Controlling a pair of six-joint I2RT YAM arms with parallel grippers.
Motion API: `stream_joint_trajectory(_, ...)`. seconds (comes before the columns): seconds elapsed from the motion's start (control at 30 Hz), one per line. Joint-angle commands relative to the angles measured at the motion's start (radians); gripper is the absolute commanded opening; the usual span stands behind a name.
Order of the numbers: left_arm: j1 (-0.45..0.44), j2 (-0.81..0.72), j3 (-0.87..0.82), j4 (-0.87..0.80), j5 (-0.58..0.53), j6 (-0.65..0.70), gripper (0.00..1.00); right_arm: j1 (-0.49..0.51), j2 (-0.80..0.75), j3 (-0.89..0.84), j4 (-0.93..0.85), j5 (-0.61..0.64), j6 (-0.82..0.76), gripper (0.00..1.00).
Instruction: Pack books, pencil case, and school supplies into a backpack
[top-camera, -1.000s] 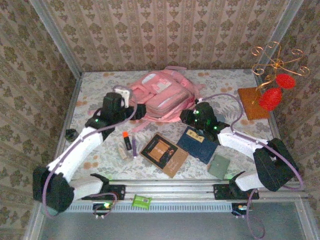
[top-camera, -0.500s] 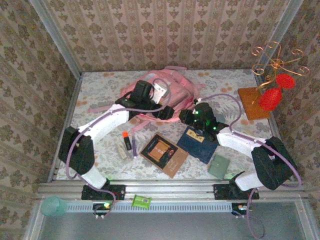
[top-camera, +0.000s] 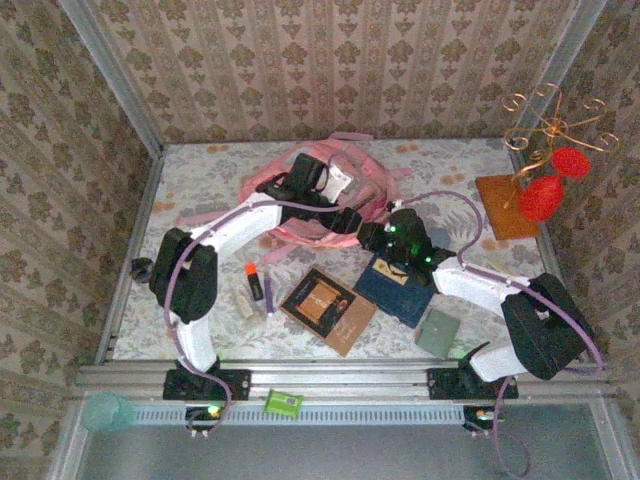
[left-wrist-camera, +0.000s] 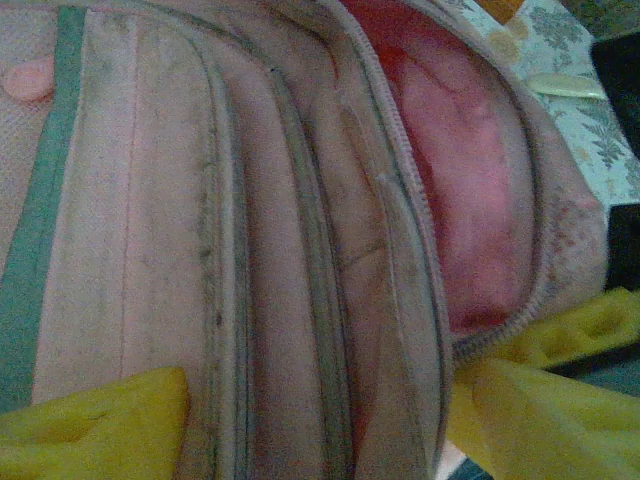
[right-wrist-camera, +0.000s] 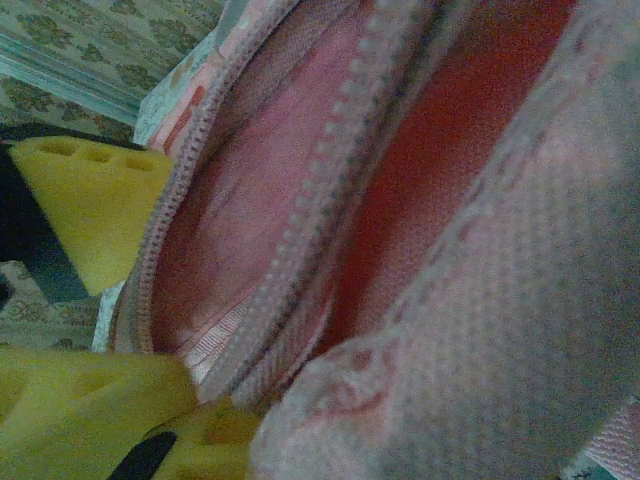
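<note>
Left end effector (top-camera: 347, 220) hung wide over the pink backpack (top-camera: 368, 190) at the back of the counter (top-camera: 195, 170), right end effector (top-camera: 372, 236) pinched narrow on its open zip rim, books (top-camera: 328, 305) lying just in front.

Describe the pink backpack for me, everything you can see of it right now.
The backpack is soft pink fabric with grey-edged zip seams, a green stripe and pink straps, lying at the far middle of the table. Its main zip is open, showing a red-pink lining. The right gripper pinches the opening's edge; the left gripper stands open astride the front pocket layers.
</note>
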Motion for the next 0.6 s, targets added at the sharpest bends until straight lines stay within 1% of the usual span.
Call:
stream_joint_trajectory(0.0,0.007,0.024,0.053,-0.050,0.018,0.026,0.67,0.012,-0.006,0.034,0.057,0.017,-0.023,0.00)
stream_joint_trajectory(0.13,0.030,0.033,0.067,-0.031,0.054,0.001,0.52,0.013,-0.006,0.014,0.078,0.025,-0.017,0.00)
stream_joint_trajectory(0.23,0.040,0.037,0.080,-0.042,0.059,-0.001,0.37,0.014,-0.015,-0.001,0.080,0.036,-0.009,0.00)
stream_joint_trajectory(0.37,0.057,0.011,0.083,-0.015,0.074,-0.022,0.16,0.016,-0.023,-0.022,0.060,0.059,-0.008,0.00)
stream_joint_trajectory(0.53,0.083,-0.044,0.087,0.032,0.089,-0.038,0.00,0.019,-0.017,-0.039,0.075,0.074,0.016,0.01)
stream_joint_trajectory(0.57,0.085,-0.054,0.084,0.029,0.084,-0.029,0.00,0.020,-0.014,-0.032,0.077,0.070,0.019,0.00)
